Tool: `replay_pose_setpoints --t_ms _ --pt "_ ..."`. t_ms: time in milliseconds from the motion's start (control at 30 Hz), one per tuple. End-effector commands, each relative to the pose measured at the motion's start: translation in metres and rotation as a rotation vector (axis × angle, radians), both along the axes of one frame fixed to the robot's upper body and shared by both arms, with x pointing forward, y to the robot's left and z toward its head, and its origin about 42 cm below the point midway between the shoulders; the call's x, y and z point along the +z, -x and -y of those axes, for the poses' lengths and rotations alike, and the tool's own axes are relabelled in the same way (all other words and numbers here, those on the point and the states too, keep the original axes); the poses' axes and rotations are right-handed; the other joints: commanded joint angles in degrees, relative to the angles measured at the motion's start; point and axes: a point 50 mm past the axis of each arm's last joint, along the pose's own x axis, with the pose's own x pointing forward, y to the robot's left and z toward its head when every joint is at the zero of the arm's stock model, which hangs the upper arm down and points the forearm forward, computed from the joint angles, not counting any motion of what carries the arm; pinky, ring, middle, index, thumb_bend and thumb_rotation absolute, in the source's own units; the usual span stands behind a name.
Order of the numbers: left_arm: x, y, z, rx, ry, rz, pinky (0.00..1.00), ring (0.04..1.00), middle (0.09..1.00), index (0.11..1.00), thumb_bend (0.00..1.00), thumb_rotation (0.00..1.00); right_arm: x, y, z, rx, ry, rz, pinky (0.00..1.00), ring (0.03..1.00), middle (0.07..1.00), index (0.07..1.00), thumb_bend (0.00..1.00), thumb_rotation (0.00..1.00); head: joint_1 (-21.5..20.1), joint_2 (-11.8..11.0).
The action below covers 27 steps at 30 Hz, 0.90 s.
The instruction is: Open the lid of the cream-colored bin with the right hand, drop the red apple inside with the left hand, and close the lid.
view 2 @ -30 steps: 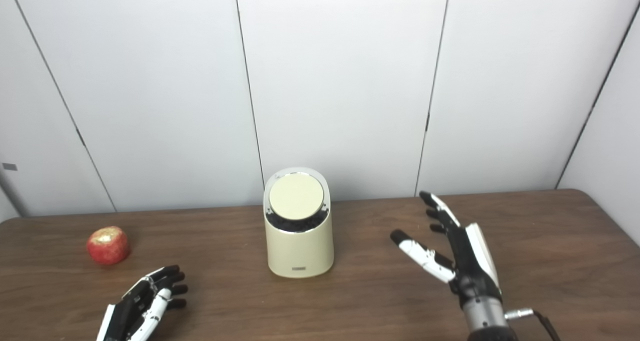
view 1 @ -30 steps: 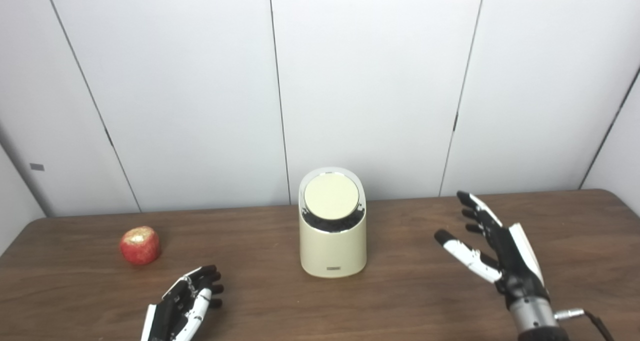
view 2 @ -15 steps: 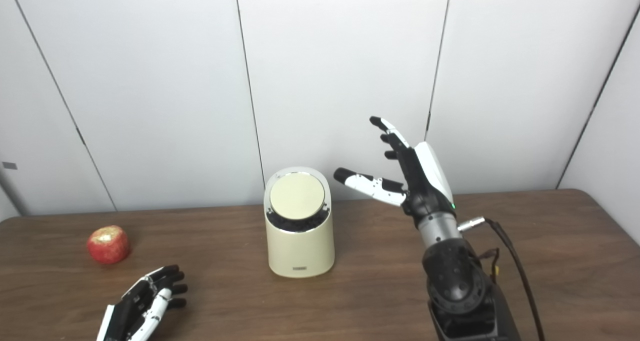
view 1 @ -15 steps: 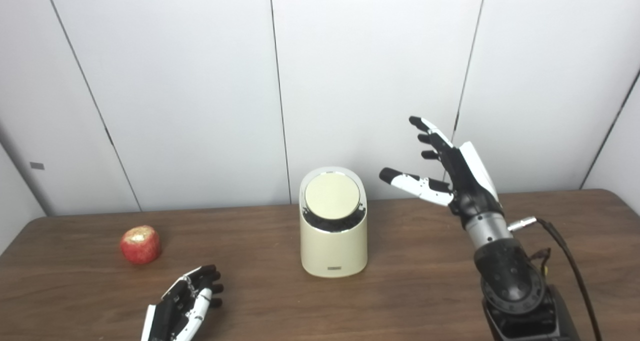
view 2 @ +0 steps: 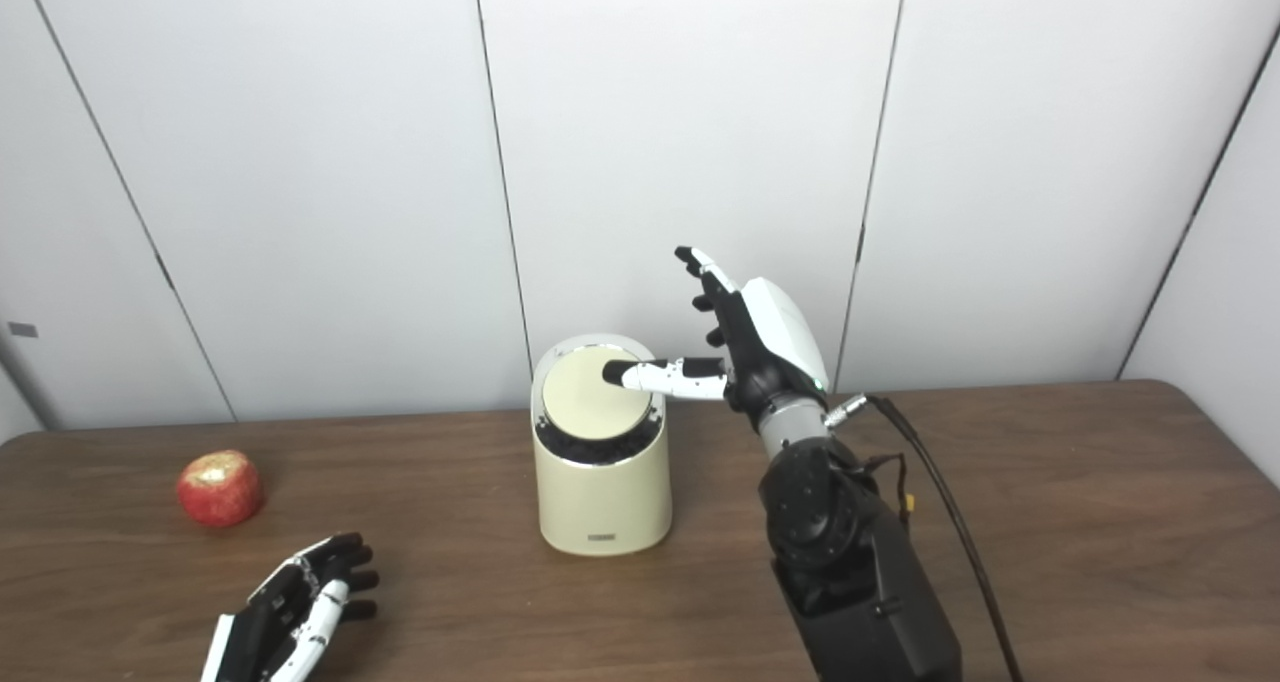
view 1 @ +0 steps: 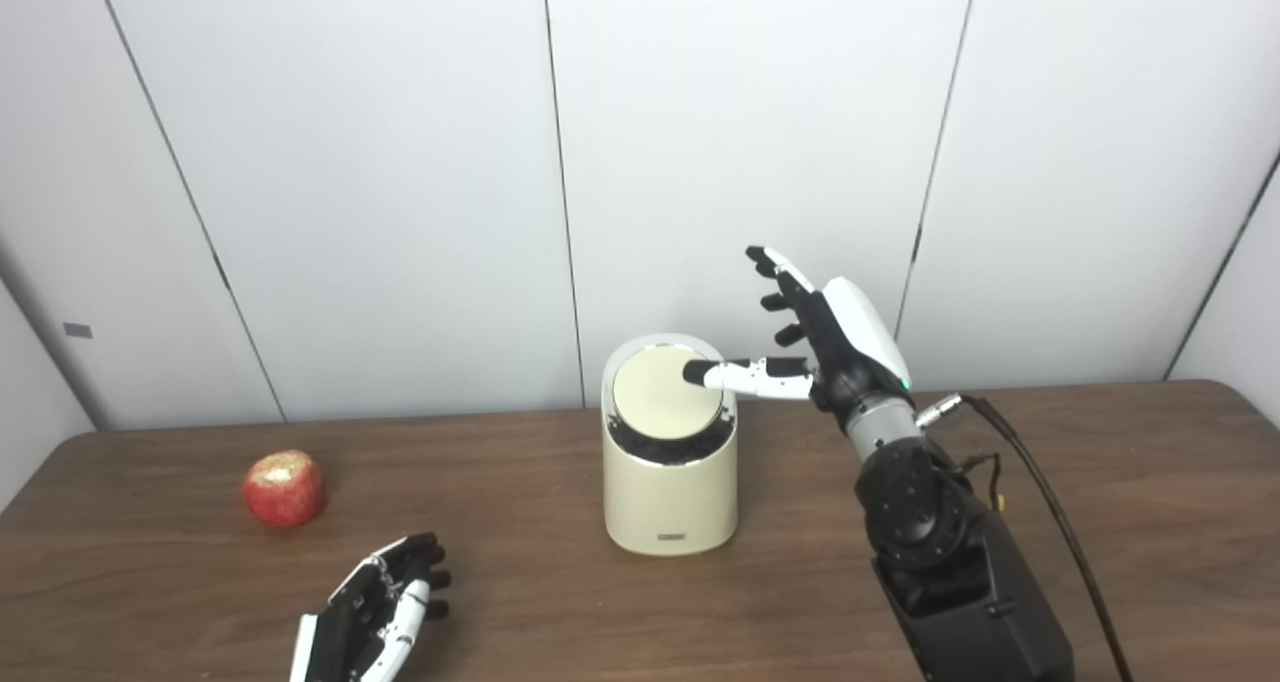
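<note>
The cream-colored bin (view 1: 668,492) stands mid-table with its round lid (view 1: 660,407) down and tilted toward me. My right hand (view 1: 825,337) hovers just right of the bin's top, open, fingers spread upward; its thumb reaches over the lid's right part, and I cannot tell whether it touches. The red apple (view 1: 284,487) sits on the table at the far left. My left hand (view 1: 375,612) rests near the front edge, open with fingers loosely curled, holding nothing, below and right of the apple.
The brown table (view 1: 1100,522) runs the full width, with its rounded far corners in view. White wall panels stand directly behind the bin. A black cable (view 1: 1050,522) trails from the right wrist down the forearm.
My right hand rose from the table at the right, then swung left and brought its thumb over the lid. Left hand, apple and bin stayed put; the view shifted very slightly.
</note>
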Motion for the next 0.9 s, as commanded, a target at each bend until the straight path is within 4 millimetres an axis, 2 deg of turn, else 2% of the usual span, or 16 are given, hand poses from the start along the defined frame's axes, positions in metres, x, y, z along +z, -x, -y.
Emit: replay_pose_setpoints --t_ms 0,200,300,467,867 --pt "0.009 -0.002 0.005 -0.010 -0.007 0.031 0.59 0.667 0.716 0.696 0.26 0.31 0.032 -0.005 -0.007 0.018 0.003 0.079 0.62 0.815 0.931 0.945 0.94 0.42 0.09 0.10" --pt "0.009 -0.001 0.006 -0.022 -0.004 0.038 0.60 0.662 0.711 0.697 0.27 0.31 0.022 -0.011 -0.010 0.031 0.031 0.062 0.66 0.857 0.963 0.970 0.97 0.35 0.35 0.30" --pt "0.010 -0.001 0.007 -0.026 -0.001 0.041 0.59 0.662 0.713 0.701 0.27 0.34 0.020 -0.014 -0.012 0.027 0.039 0.054 0.70 0.870 0.967 0.975 0.97 0.31 0.39 0.46" --pt "0.009 0.000 0.007 -0.023 0.000 0.040 0.59 0.660 0.708 0.698 0.27 0.34 0.019 -0.017 -0.014 0.037 0.039 0.057 0.71 0.871 0.973 0.991 0.95 0.29 0.55 0.64" --pt "0.011 0.000 0.008 -0.021 -0.001 0.042 0.59 0.656 0.707 0.696 0.27 0.35 0.012 -0.020 -0.018 0.011 0.073 0.036 0.69 0.866 0.968 0.995 0.97 0.29 0.49 1.03"
